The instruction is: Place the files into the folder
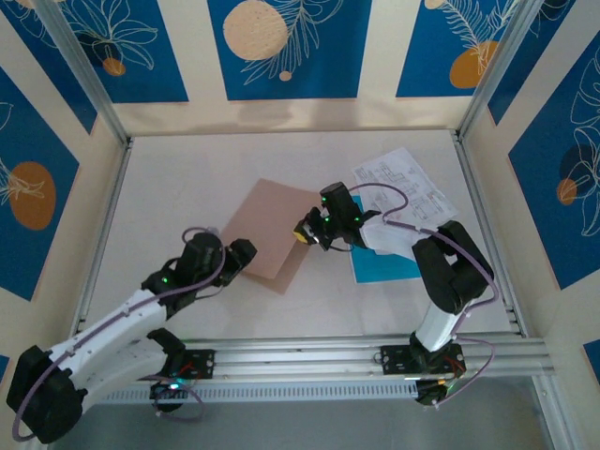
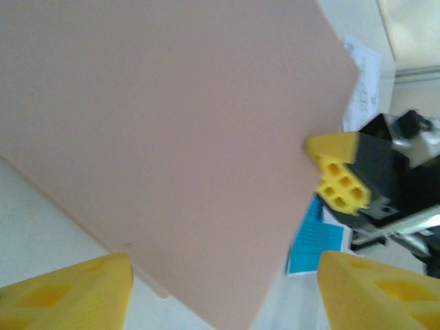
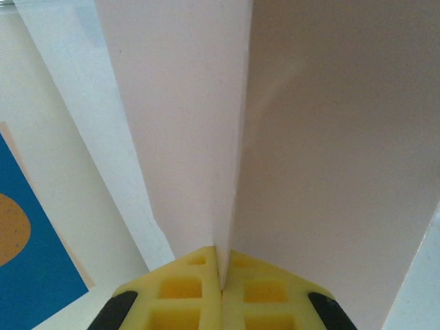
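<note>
The pale worktop carries all items, and both arm bases are bolted at its near edge. The folder, a plain pinkish-tan card, is located at the centre of the worktop and is turned so that one corner points toward the arm bases. The cyan sheet is laid flat to the right of the folder, just beside it, and is partly covered by the right arm. The white printed sheets are placed behind the cyan sheet, toward the far right corner, and adjoin its far edge; black line diagrams are visible on them. All sheets lie outside the folder. The right claw is positioned at the right-hand edge of the folder and is fully closed on it: in the right wrist view the thin card edge is pinched between the two yellow fingers, which meet with no gap. The left claw is positioned at the near left edge of the folder. Its yellow fingers are spread wide and nothing is gripped. In the left wrist view the near corner of the folder is seen in the gap between them. Whether either finger touches the card cannot be determined.
</note>
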Robot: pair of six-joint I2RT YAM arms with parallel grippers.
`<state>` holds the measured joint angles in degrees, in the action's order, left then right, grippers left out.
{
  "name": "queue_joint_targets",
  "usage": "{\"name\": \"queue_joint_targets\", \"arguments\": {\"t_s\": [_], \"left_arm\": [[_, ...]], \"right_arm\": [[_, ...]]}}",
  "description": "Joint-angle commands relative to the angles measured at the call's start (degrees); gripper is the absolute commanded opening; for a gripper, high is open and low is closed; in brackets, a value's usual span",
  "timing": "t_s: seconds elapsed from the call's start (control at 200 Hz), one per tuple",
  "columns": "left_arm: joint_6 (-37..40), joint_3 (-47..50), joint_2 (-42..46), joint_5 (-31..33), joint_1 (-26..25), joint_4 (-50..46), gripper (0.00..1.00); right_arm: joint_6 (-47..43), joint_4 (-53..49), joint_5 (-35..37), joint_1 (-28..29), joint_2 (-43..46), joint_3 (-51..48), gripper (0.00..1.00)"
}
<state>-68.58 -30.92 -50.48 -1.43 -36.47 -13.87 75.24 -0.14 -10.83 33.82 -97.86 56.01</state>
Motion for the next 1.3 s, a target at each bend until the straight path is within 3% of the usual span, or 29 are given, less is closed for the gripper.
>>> {"name": "queue_joint_targets", "arguments": {"t_s": [0.0,0.15,0.31,0.435,0.68,0.73,0.82,0.955,1.035,1.095,1.185,1.245,1.295], "left_arm": [[22.22,-10.5,-3.14,0.26,-2.5,-17.5,0.73],[38.76,-23.2,-11.19,12.9,-12.63,-26.32,0.73],[47.69,-31.1,-21.02,25.81,-21.92,-31.15,0.73],[48.37,-34.84,-28.5,34.64,-26.38,-33.95,0.76],[40.31,-43.71,-40.7,49.7,-27.29,-45.82,0.71],[40.45,-44.22,-41.99,50.37,-27.3,-45.27,0.63],[40.36,-44.77,-43.66,50.69,-27.09,-44.19,0.35],[40.89,-44.62,-44.39,48.45,-26.64,-42.39,0.01],[40.39,-44.01,-43.58,48.06,-26.48,-41.82,0.0],[39.71,-43.34,-42.27,47.46,-26.21,-41.38,0.0],[38.29,-42.44,-39.83,45.88,-25.36,-41.24,0.0],[37.65,-41.5,-37.94,44.27,-24.35,-40.79,0.0],[37.46,-40.47,-36.09,42.74,-23.65,-39.93,0.0]], "right_arm": [[-1.87,-9.6,1.62,0.59,1.65,3.71,0.0],[-3.53,-18.79,2.43,1.21,0.88,10.6,0.0],[-5.57,-26.25,2.87,1.73,-0.26,17.46,0.0],[-7.18,-30.01,2.28,2.11,-1.54,21.77,0.0],[-8.88,-34.1,1.34,2.54,-2.64,25.7,0.0],[-9.04,-34.23,1.04,2.56,-2.44,25.64,0.0],[-9.41,-34.23,0.75,2.56,-2.06,25.56,0.0],[-10.69,-34.18,0.24,2.26,-1.18,25.6,0.0],[-11.62,-34.31,-0.36,1.74,-0.75,26.08,0.0],[-12.79,-34.23,-1.39,1.31,-0.5,26.7,0.17],[-15.07,-33.66,-0.83,0.67,2.2,26.84,0.58],[-15.73,-31.77,1.84,0.44,6.36,24.44,0.73],[-15.29,-30.15,3.89,0.1,10.1,21.77,0.8]]}}
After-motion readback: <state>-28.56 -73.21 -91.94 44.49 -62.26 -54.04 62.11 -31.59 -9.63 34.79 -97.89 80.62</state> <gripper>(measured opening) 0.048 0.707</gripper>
